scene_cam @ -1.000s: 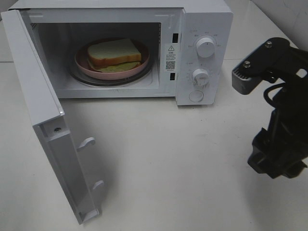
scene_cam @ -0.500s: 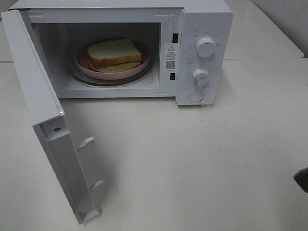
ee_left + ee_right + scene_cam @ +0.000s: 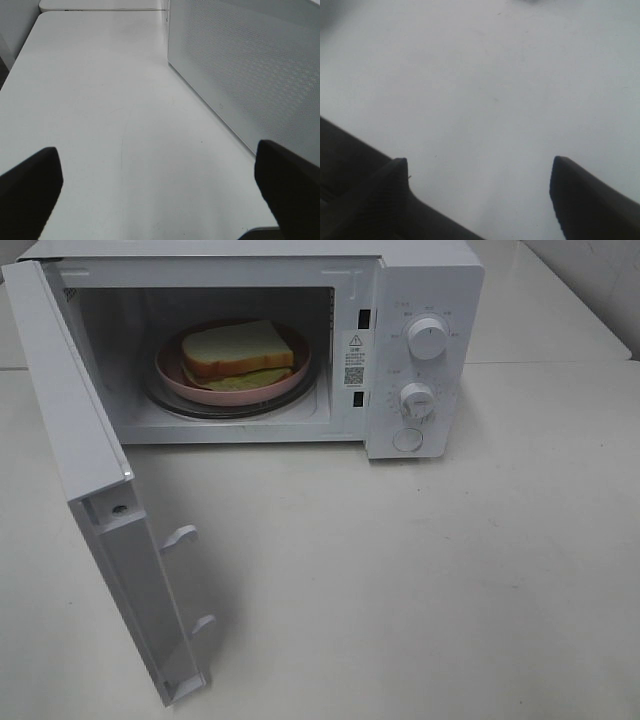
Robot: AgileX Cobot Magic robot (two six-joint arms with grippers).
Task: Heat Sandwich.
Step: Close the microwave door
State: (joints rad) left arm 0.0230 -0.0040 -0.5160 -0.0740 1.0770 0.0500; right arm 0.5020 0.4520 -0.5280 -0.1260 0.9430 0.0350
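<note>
Gone from the high view's right edge: the right gripper (image 3: 480, 165); loading looks done.
Left, the white hinged microwave door (image 3: 100, 490) stands open. Upper centre, the white-bread sandwich with green filling (image 3: 238, 348) sits on the round pink plate (image 3: 200, 392). The left gripper (image 3: 157, 180) and its partner gape wide, empty.
</note>
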